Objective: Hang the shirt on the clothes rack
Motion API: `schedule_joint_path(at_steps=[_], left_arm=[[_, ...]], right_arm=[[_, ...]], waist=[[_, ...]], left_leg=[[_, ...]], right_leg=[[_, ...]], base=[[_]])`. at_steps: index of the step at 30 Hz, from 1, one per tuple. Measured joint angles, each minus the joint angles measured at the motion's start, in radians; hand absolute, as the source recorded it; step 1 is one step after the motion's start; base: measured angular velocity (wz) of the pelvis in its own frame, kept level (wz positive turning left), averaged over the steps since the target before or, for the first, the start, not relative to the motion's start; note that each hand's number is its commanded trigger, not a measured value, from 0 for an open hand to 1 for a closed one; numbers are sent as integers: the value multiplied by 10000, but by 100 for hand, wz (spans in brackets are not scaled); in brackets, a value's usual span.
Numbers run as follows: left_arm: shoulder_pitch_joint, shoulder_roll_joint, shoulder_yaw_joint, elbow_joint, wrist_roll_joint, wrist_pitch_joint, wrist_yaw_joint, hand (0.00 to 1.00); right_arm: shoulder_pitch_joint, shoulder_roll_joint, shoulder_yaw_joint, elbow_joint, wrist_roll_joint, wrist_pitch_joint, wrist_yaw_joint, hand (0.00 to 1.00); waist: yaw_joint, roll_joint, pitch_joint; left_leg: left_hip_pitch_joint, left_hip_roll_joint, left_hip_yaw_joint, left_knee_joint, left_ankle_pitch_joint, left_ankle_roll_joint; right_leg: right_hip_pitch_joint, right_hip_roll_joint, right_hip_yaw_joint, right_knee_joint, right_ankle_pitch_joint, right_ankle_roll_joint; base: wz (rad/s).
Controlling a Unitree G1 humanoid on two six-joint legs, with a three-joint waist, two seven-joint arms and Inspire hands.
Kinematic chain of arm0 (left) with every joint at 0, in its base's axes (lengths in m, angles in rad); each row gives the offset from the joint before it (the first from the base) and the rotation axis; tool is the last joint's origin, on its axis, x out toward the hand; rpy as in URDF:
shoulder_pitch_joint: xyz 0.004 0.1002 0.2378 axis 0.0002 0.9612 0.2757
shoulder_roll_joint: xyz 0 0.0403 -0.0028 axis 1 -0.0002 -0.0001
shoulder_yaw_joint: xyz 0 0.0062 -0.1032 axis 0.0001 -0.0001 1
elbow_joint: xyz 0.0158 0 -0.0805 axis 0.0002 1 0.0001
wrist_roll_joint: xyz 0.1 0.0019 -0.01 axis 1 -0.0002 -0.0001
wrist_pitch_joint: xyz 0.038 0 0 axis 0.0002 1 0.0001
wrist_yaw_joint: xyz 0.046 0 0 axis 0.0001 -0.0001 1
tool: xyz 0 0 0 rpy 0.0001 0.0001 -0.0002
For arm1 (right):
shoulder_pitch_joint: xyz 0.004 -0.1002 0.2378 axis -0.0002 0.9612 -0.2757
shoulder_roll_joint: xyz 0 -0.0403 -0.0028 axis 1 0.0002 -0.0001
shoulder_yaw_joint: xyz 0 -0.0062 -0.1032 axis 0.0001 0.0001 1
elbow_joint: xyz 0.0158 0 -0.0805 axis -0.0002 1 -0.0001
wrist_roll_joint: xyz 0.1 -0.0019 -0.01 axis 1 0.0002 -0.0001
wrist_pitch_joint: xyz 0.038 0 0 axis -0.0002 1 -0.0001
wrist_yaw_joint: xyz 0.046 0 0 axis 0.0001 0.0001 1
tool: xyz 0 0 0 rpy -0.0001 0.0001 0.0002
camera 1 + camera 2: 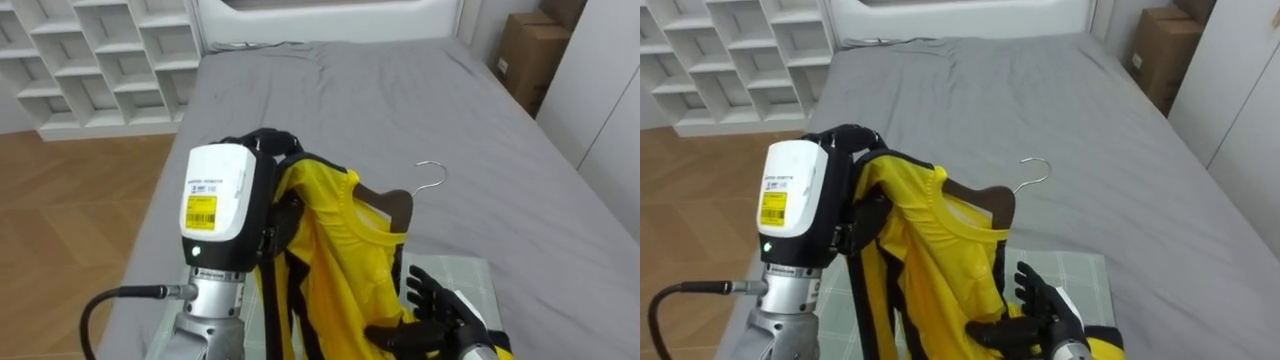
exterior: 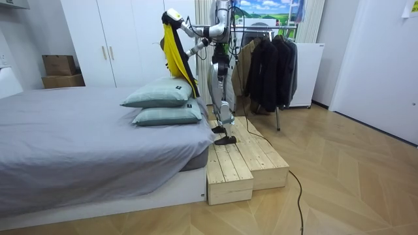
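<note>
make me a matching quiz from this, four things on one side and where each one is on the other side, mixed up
Things:
1. yellow shirt
2. hanger
3. pillows
4. dark coats

Places:
a. stacked at the end of the bed nearest the robot
b. hanging on the rack behind the robot
c. held up above the bed
d. inside a collar, with the hook sticking out

Pairs: 1-c, 2-d, 3-a, 4-b
</note>
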Motion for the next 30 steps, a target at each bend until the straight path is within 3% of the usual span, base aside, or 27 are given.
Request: schedule_joint_path(at_steps=[10,30], left_arm=[[-44,35,-102,-104,323,4,30,100],[-312,190,-491,-103,384,0,406,100]], right_arm=[[-936,167,424,951,237,1,9,0],[-1130,154,708,948,484,1,25,0]], waist=[[36,27,2],[48,31,-2]], left_leg=[[-117,-19,-84,55,1,1],[-86,-32,-73,74,4,3]], right_leg=[[-4,-20,-61,-7,0,1],[-7,-36,-64,-8,-1,2]], base=[[2],[0]])
